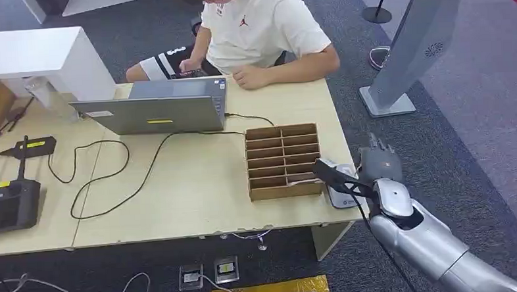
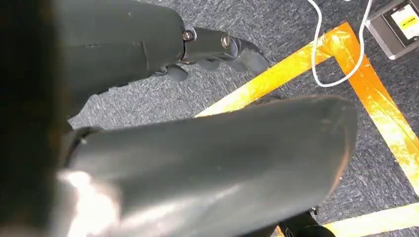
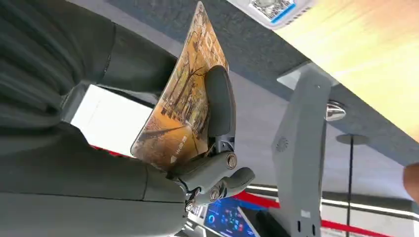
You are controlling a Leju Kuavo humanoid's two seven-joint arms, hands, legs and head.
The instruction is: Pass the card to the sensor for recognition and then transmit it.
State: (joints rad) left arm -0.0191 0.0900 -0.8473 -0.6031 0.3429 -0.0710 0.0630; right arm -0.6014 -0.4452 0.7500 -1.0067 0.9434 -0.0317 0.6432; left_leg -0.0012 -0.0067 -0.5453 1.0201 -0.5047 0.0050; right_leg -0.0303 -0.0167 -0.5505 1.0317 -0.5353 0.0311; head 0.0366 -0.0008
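Holding the card [image 3: 185,106] pinched between thumb and fingers, the right hand [image 1: 379,170] hovers beside the white sensor [image 1: 340,188] at the desk [image 1: 198,188] corner; presentation step underway. Next: lower card onto sensor.

The head camera is looking forward and down from high on the robot, taking in the whole table [image 1: 198,188] from some way off, with the right hand [image 1: 378,167] reaching in near the table's right end beside the sensor [image 1: 342,194]. The right wrist camera is sitting close behind that same hand [image 3: 207,148], turned over and facing up past the table edge [image 3: 356,74], also catching the sensor [image 3: 272,7] and the grey pillar [image 3: 301,158] standing right of the table [image 1: 416,40]. The left wrist camera is pointing straight down, close over the carpet [image 2: 296,44] and orange floor tape [image 2: 370,94].
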